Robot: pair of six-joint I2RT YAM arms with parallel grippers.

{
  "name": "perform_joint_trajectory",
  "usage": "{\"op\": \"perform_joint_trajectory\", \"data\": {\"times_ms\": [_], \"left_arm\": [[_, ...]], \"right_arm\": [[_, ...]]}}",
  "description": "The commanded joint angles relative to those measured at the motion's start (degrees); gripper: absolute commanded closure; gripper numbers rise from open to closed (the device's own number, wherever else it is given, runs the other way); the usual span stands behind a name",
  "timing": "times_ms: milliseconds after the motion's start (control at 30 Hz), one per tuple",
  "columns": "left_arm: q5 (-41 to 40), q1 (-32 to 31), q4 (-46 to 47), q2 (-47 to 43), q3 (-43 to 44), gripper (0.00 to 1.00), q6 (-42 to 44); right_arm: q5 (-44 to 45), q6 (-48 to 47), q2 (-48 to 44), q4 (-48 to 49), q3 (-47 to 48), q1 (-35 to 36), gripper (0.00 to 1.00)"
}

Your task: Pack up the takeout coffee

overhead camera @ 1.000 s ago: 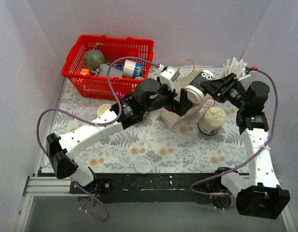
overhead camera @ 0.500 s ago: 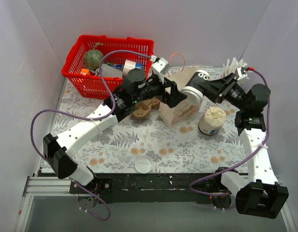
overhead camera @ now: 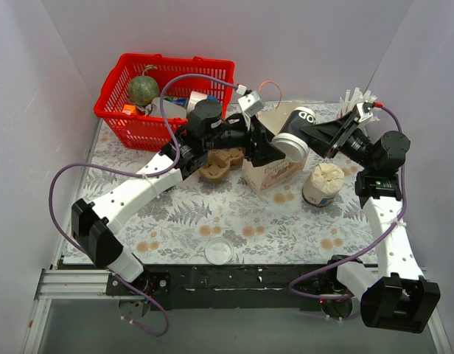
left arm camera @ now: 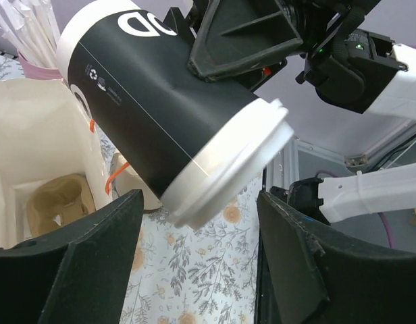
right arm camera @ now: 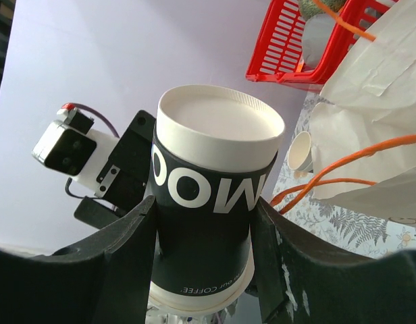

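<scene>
We look down on a table under a leaf-and-flower printed cloth (overhead camera: 175,221). The two white and black arms reach from its near edge toward the far middle. The left arm (overhead camera: 131,199) crosses diagonally, and the left gripper (overhead camera: 270,150) is at the far left side of an open cream paper bag (overhead camera: 275,171). In the left wrist view its fingers stand well apart with nothing pinched between them.

The right arm (overhead camera: 385,221) rises along the right edge. The right gripper (overhead camera: 309,137) is clamped on the takeout coffee (overhead camera: 295,131), a black paper cup with white lettering and a white plastic lid, with one finger on each side of the cup's wall. The cup hangs tilted above the bag's open top, lid end low toward the left gripper and base high toward the far right corner. We cannot tell whether the lid touches the bag.

A red plastic basket (overhead camera: 138,131) with mixed items inside sits at the far left corner. Just right of the bag stands a white tub topped with crumpled paper (overhead camera: 323,184). A brown moulded cardboard cup carrier (overhead camera: 219,164) lies just left of the bag, partly under the left arm. White straws in a holder (overhead camera: 357,99) stand at the far right corner. A small round white lid (overhead camera: 218,251) lies near the near edge.
</scene>
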Motion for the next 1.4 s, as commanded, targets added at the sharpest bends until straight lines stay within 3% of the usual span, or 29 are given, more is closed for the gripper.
{"op": "perform_joint_trajectory", "data": {"times_ms": [0,333,400,433,567,733,900,933,967,1100,1367], "left_arm": [[4.3,1.6,0.1,0.2,3.1,0.37,-0.3],[4.7,1.9,1.8,0.2,2.8,0.64,-3.4],[4.8,1.9,2.8,-0.1,2.0,0.70,-5.0],[4.9,1.9,3.6,-0.5,1.2,0.79,-6.6],[5.1,1.9,7.4,-2.0,-2.3,0.99,-10.0],[5.7,1.9,11.9,-3.5,-5.2,1.00,-13.8],[-3.3,1.9,11.4,-4.7,-5.7,1.00,-20.0],[-4.3,1.9,11.7,-4.9,-6.0,1.00,-20.6],[-5.4,1.9,11.7,-5.2,-6.3,1.00,-21.3],[-14.8,2.0,7.3,-5.8,-5.3,1.00,-22.7],[-20.6,1.9,2.3,-6.4,-3.6,1.00,-23.2]], "right_arm": [[-2.0,1.6,-0.3,5.3,-0.2,1.5,0.63],[-1.3,0.7,-0.5,4.8,-1.1,1.9,0.62],[-0.1,-2.0,-0.3,0.2,0.3,1.9,0.52],[0.1,-3.3,-0.1,-0.9,0.8,1.9,0.51],[0.7,-4.7,0.3,-1.0,1.1,1.9,0.47],[0.5,-4.9,0.7,-1.5,1.2,1.9,0.41],[1.4,-5.4,0.7,-2.7,0.6,1.9,0.23],[1.7,-5.5,0.7,-2.9,0.5,1.8,0.11],[2.0,-5.7,0.8,-3.8,0.6,1.8,0.07],[3.1,-5.1,0.2,-3.7,-0.4,1.8,0.04],[3.9,0.3,-0.4,4.4,-1.9,1.2,0.02]]}}
